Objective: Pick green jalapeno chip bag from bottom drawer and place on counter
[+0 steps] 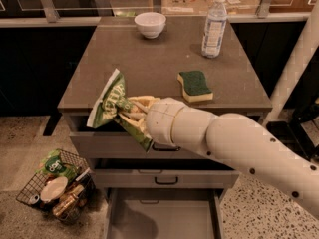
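Wire basket [31,190] sat on the speckled floor at 8 o'clock of the view, packed with snacks. A green packet [54,164] with a round white logo lay on top.

Green jalapeno chip bag [110,102] was out of the drawer and up in the air, centre-left. It was crumpled and tilted, top end toward 11 o'clock. It overlapped the front edge of the bench [149,63] in this view; could not tell if it touched that edge.

Tool [130,114] was clamped on the bag's lower right part, at 4 o'clock of the bag. Its yellowish fingers [137,105] were pinched into the crinkled foil.

White bowl [150,24] stood on the bench at the far edge, 12 o'clock of the tool. Middle drawer [199,176], black handle on its front, sat at 6 o'clock of the tool. Bottom drawer [164,220] was pulled out below it at 6 o'clock of the view, plain grey floor showing.

Green-topped yellow sponge [195,85] lay flat on the bench at 2 o'clock of the tool, apart from the bag. Water bottle [215,19] stood upright on the bench, 1 o'clock of the sponge.

White arm [239,143] ran from the tool out toward 4 o'clock of the view. White post [294,68] leaned at 3 o'clock, beside the bench.
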Controlling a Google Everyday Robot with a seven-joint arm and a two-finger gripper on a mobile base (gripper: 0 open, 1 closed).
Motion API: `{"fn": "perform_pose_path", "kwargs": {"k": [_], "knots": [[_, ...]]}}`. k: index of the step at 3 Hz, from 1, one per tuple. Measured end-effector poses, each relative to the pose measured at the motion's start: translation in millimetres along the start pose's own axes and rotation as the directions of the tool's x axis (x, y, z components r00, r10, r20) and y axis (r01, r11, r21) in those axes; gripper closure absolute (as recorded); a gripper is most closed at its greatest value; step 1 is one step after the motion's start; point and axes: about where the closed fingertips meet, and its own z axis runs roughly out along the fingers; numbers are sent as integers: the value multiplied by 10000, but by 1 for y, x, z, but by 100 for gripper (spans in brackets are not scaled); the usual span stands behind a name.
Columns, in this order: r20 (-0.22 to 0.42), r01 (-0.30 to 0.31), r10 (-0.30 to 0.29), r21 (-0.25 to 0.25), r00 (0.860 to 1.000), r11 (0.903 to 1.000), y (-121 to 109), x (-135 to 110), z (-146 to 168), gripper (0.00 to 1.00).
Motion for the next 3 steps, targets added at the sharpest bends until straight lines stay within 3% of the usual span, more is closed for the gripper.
{"fn": "perform_pose_path", "kwargs": {"k": [2,3], "knots": [[-251,157,-147,400,9996,9991,-85,-86,28,100],[-484,-331,355,508,9982,9982,-141,-89,42,100]]}}
